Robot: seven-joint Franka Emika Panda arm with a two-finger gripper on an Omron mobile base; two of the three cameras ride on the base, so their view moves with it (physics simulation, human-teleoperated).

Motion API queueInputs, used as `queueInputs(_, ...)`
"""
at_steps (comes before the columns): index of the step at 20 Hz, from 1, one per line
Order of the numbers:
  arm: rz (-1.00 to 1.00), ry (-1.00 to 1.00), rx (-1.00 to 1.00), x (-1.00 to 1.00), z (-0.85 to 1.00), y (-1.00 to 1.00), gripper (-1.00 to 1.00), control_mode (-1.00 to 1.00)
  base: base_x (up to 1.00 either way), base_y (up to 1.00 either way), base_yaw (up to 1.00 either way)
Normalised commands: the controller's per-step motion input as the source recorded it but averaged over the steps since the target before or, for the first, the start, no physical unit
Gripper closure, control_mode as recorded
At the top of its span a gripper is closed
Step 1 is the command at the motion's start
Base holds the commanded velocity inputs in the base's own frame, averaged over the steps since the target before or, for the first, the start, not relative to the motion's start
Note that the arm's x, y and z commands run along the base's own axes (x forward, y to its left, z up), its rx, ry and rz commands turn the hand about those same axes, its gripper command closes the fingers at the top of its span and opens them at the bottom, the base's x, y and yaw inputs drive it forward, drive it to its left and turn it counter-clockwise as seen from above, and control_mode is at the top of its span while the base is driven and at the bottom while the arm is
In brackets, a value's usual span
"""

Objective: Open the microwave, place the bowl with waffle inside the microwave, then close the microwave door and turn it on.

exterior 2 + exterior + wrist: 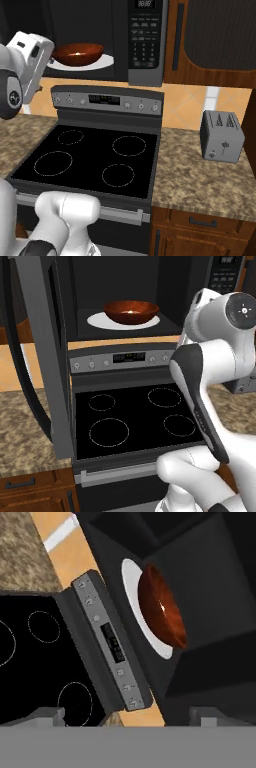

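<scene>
A glossy reddish-brown bowl (131, 311) sits on the white round plate (97, 321) inside the dark grey microwave (145, 40), above the black four-ring stove (135, 418). The grey-framed door (42, 356) hangs wide open, likely awaiting closure; the gripper (127, 716), jaws spread and empty, faces the cavity.
</scene>
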Motion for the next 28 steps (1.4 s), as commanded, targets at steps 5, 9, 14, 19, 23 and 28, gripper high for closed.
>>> queueInputs(5,-0.44,0.12,0.55,-0.61,0.16,-0.06,-1.0,-1.0,0.0,0.0,0.0)
queueInputs(9,-0.19,-0.01,0.63,-0.67,0.03,0.0,-1.0,-1.0,0.0,0.0,0.0)
queueInputs(14,-0.01,-0.19,0.82,-0.55,-0.11,-0.03,-1.0,-1.0,0.0,0.0,0.0)
queueInputs(19,-0.15,-0.2,0.46,-0.41,0.0,-0.03,-1.0,-1.0,0.0,0.0,0.0)
queueInputs(23,-0.1,-0.12,0.06,-0.79,0.04,0.0,-1.0,-1.0,0.0,0.0,0.0)
queueInputs(28,0.02,-0.02,0.09,-0.37,0.05,0.1,-1.0,-1.0,0.0,0.0,0.0)
